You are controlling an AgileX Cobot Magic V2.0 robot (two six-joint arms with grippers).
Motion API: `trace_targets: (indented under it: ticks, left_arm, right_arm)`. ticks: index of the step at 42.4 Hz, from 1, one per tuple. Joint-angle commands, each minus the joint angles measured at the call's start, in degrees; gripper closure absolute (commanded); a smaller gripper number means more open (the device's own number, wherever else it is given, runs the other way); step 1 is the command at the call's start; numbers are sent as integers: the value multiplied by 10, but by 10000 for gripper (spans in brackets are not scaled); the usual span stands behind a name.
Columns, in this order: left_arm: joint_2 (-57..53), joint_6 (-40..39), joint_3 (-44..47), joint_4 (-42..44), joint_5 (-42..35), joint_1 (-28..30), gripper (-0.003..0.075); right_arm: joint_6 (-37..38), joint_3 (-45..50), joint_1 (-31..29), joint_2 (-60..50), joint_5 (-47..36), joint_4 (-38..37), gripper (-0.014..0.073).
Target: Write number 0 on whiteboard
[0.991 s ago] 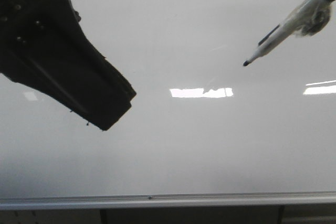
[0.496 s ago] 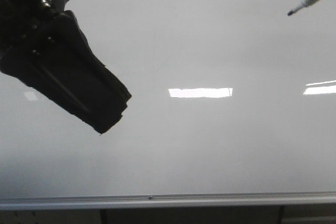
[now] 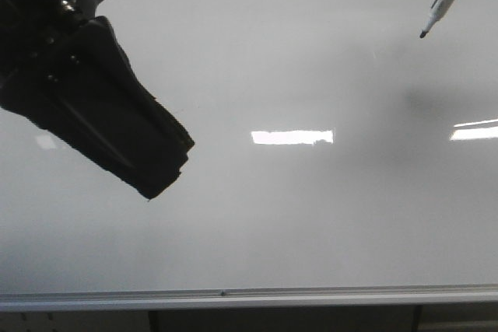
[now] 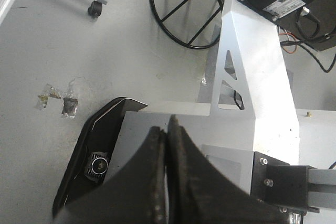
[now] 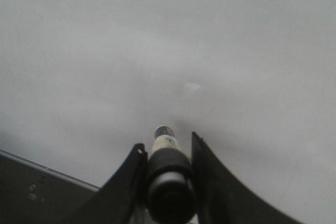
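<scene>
The whiteboard [image 3: 296, 215] fills the front view, glossy grey-white with a silver bottom rail [image 3: 249, 298]. No number 0 shows on it. My right gripper [image 5: 167, 148] is shut on a marker [image 5: 166, 167]; in the front view only the marker [image 3: 440, 7] shows at the top right, its black tip pointing down-left, with a faint shadow below it. Whether the tip touches the board I cannot tell. The board [image 5: 157, 51] is blank in the right wrist view. My left gripper [image 3: 167, 169] hangs at the upper left, shut and empty [image 4: 167, 129].
Bright light reflections [image 3: 292, 137] lie across the board's middle and right edge. The left wrist view shows the floor [image 4: 121, 51], a castor wheel [image 4: 94, 8], a black wire frame [image 4: 184, 9] and the robot's white base [image 4: 252, 66].
The marker rose from the board's middle right to the top right corner and now stands steeper. My left gripper closed but stayed in place.
</scene>
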Motion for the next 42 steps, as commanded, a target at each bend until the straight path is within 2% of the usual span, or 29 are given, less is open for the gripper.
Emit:
trace_targets:
  ticks: [1,14,31,42]
  left_arm:
    - [-21,1,-16,-32,12,-4,740]
    - [-21,1,-16,-32,11,-4,740]
    - [-21,1,-16,-32,11,-4,740]
    - [-21,1,-16,-32,11,-4,740]
  right_arm:
    - [7,-68,-1,14,-7,0,652]
    - [7,-165,2,67,-1,3,652]
    - [7,-168,35,95,-66,3,652]
    - [7,-168,46,115,-60,3,652]
